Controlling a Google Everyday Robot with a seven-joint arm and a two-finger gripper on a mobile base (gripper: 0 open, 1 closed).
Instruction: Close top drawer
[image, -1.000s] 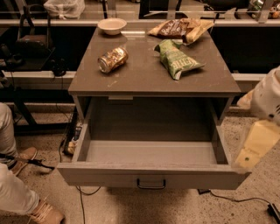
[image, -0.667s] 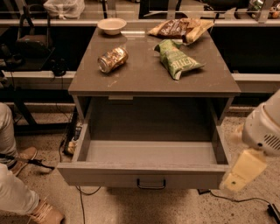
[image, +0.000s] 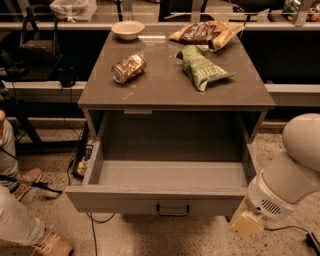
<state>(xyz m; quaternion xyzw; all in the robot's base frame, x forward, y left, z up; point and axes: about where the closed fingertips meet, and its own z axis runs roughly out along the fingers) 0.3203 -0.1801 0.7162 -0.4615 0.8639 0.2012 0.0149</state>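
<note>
The top drawer (image: 165, 176) of the grey-brown cabinet is pulled fully out and is empty inside. Its flat front panel (image: 125, 202) faces me, with a small dark loop handle (image: 172, 210) at its centre. My gripper (image: 246, 224) is at the lower right, on the end of the white arm (image: 295, 170), just in front of the right part of the drawer's front panel and low near the floor. It looks a little apart from the panel.
The cabinet top (image: 175, 75) holds a tipped can (image: 128, 68), a green chip bag (image: 201, 68), a brown snack bag (image: 207, 31) and a white bowl (image: 128, 29). A person's leg and shoes (image: 30, 220) are at the left. Cables lie on the speckled floor.
My arm and gripper have moved down and to the left, from beside the drawer's right side to below its front right corner. The drawer has not moved.
</note>
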